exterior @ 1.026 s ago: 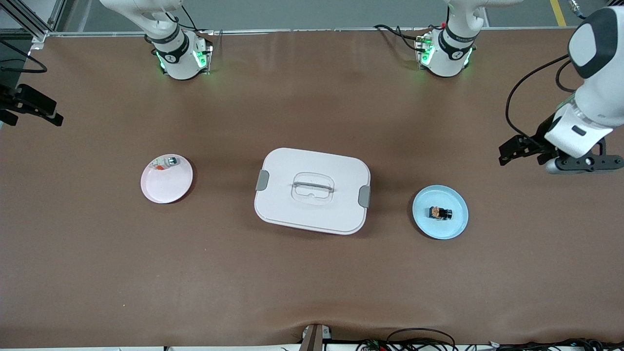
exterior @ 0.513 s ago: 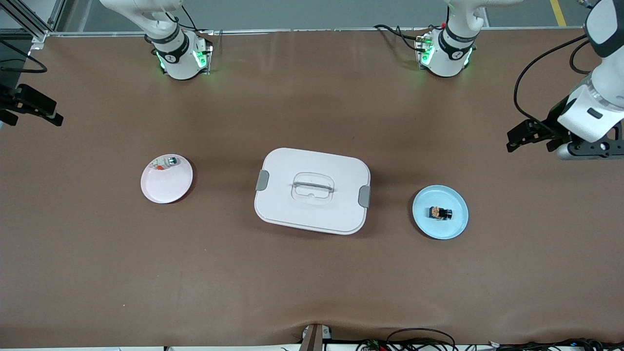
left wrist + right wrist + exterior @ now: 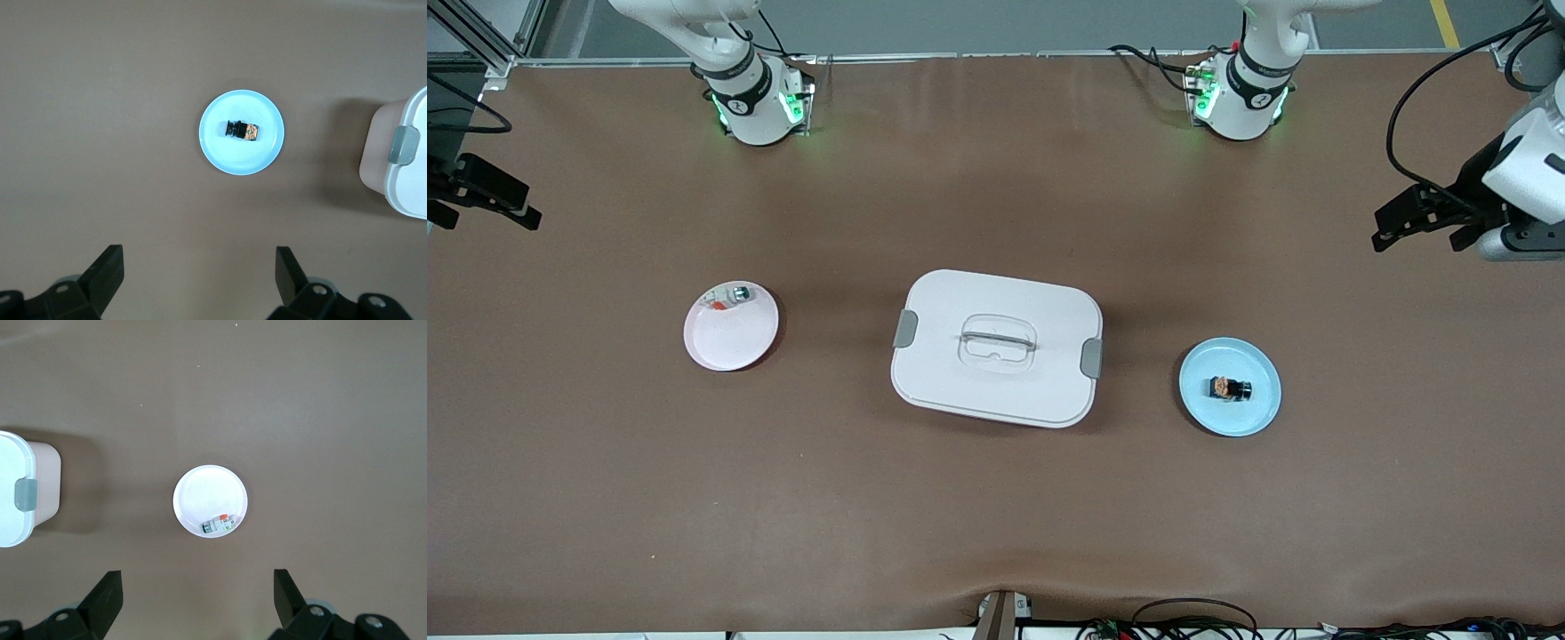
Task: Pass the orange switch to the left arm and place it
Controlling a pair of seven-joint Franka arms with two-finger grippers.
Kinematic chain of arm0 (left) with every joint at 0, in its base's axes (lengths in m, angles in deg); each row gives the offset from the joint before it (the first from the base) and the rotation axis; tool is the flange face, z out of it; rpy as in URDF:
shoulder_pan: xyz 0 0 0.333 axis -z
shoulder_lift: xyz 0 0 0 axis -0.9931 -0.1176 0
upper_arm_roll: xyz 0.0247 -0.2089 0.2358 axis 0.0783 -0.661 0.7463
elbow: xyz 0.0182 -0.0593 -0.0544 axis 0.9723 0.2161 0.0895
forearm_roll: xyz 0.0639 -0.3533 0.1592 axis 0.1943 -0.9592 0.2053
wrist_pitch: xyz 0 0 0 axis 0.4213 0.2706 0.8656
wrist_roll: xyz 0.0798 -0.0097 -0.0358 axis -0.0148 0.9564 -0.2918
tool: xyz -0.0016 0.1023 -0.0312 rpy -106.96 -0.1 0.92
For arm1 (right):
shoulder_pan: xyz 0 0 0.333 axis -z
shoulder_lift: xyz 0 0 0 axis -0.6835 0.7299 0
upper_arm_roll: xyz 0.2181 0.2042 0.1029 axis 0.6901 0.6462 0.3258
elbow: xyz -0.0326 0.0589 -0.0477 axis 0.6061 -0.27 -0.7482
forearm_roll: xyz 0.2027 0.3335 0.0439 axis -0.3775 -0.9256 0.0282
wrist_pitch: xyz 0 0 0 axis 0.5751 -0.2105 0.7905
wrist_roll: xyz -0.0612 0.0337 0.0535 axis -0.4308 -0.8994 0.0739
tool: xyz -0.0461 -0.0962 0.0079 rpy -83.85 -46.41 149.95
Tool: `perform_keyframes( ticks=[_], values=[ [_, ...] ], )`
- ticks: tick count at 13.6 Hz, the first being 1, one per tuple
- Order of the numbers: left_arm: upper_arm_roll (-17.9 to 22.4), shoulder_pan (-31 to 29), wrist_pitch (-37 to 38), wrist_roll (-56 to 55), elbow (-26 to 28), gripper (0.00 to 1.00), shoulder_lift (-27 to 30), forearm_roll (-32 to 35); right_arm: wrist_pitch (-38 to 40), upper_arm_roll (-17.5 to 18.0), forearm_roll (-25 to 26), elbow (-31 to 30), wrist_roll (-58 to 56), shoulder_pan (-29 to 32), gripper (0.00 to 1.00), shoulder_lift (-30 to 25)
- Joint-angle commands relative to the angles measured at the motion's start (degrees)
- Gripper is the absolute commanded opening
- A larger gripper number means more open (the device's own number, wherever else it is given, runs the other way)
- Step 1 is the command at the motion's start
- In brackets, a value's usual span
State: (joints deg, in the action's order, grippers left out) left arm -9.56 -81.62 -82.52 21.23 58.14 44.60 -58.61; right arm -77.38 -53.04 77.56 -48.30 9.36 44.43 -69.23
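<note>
The orange switch (image 3: 1230, 388) lies on a light blue plate (image 3: 1254, 409), toward the left arm's end of the table; the left wrist view shows this switch (image 3: 242, 130) too. The white box (image 3: 996, 347) with grey latches stands mid-table, between the two plates. My left gripper (image 3: 1416, 233) hangs open and empty over bare table at the left arm's end, well apart from the blue plate. My right gripper (image 3: 485, 213) waits open and empty over the table's edge at the right arm's end. Both wrist views show wide-spread fingers (image 3: 107, 273) (image 3: 107, 593) with nothing between them.
A pale pink plate (image 3: 731, 338) toward the right arm's end holds a whitish small part (image 3: 729, 298) with a red bit, seen as the part (image 3: 219, 523) from the right wrist. Cables lie along the table's front edge (image 3: 1192, 618). Brown table surface surrounds the box.
My left gripper has drawn away from the blue plate, toward the robots' side and the left arm's end of the table. The right arm, plates, switch and box have not moved.
</note>
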Motion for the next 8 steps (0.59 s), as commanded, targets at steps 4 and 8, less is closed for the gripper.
perform_keyframes(
  ticks=[4,8],
  values=[
    [-0.2,0.0,-1.5,1.2,7.3,1.00,8.7,-0.1,-0.1,0.1,0.0,-0.5,-0.4,0.4,1.00,-1.0],
    [-0.4,0.0,-6.1,1.2,14.8,1.00,14.4,-0.1,-0.1,0.1,0.0,-0.5,-0.4,0.4,1.00,-1.0]
  ],
)
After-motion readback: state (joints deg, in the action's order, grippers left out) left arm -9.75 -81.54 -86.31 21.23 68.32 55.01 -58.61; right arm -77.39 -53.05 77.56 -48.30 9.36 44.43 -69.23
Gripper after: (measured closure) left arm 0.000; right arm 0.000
